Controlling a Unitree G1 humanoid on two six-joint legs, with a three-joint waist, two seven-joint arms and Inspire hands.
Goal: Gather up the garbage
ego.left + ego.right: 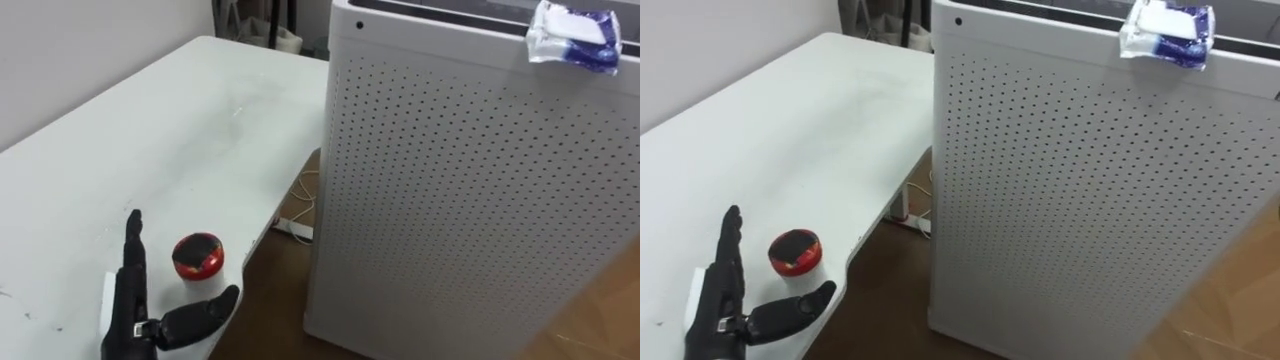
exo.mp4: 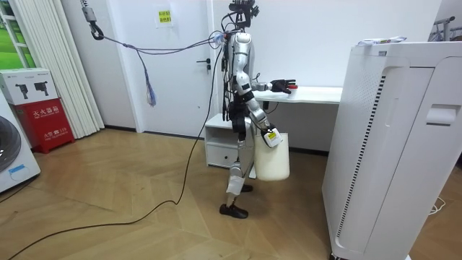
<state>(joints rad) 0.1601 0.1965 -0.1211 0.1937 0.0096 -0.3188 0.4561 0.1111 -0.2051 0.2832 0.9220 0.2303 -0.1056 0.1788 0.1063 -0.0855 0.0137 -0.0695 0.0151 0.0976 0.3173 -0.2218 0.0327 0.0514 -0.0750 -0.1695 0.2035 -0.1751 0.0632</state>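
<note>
A small round red and black piece of garbage (image 1: 198, 256) lies near the front edge of the white table (image 1: 150, 140). My left hand (image 1: 130, 300) rests open just to its left, fingers straight, thumb stretched out below the red thing without touching it. A crumpled white and blue wrapper (image 1: 573, 35) lies on top of the tall white perforated appliance (image 1: 470, 200). In the room view I stand at the table's end, left hand (image 2: 281, 85) out over it. My right hand (image 2: 271, 137) hangs at my side, carrying a white bin (image 2: 273, 157) off the floor.
The appliance (image 2: 390, 144) stands close to the table's right edge, leaving a narrow gap of wooden floor with a white power strip and cable (image 1: 296, 230). A low white drawer unit (image 2: 220, 144) sits beside the table's left end. A red and white box (image 2: 42, 108) stands at the room view's left.
</note>
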